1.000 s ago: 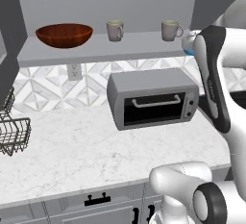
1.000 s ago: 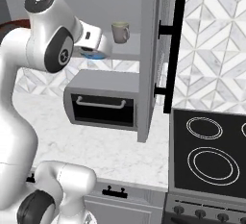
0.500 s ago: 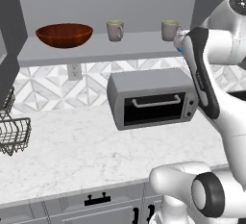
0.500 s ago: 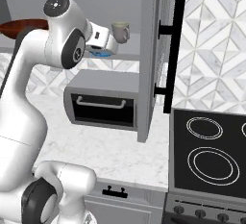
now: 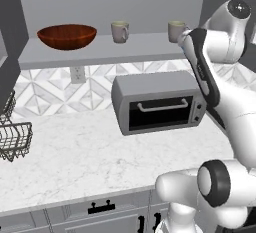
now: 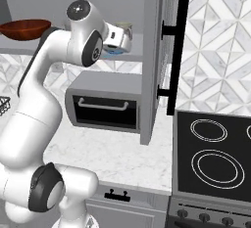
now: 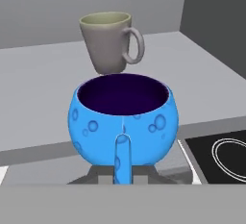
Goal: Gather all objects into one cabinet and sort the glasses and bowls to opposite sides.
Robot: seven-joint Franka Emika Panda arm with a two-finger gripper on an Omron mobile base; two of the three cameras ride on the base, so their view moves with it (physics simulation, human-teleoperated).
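I hold the small bright blue cup (image 7: 126,119) upright, its handle toward the camera, with my gripper (image 6: 116,39) shut on it. It hangs at the front edge of the open cabinet's shelf (image 7: 43,88). Just beyond it on the shelf stands a beige mug (image 7: 108,40), the right-hand one (image 5: 176,30). The second beige mug (image 5: 119,31) stands mid-shelf. At the shelf's left end is the wide reddish-brown bowl (image 5: 67,36). The cup covers most of my fingers.
A grey toaster oven (image 5: 160,104) sits on the marble counter (image 5: 75,162) under the shelf. The cabinet's open door (image 6: 156,56) with its black handle (image 6: 175,58) stands to the right, a black stove (image 6: 215,153) beyond it. A wire rack (image 5: 12,137) is at the far left.
My arm has carried the blue cup in toward the shelf, closer to the right-hand beige mug. The mugs and bowl have stayed put.
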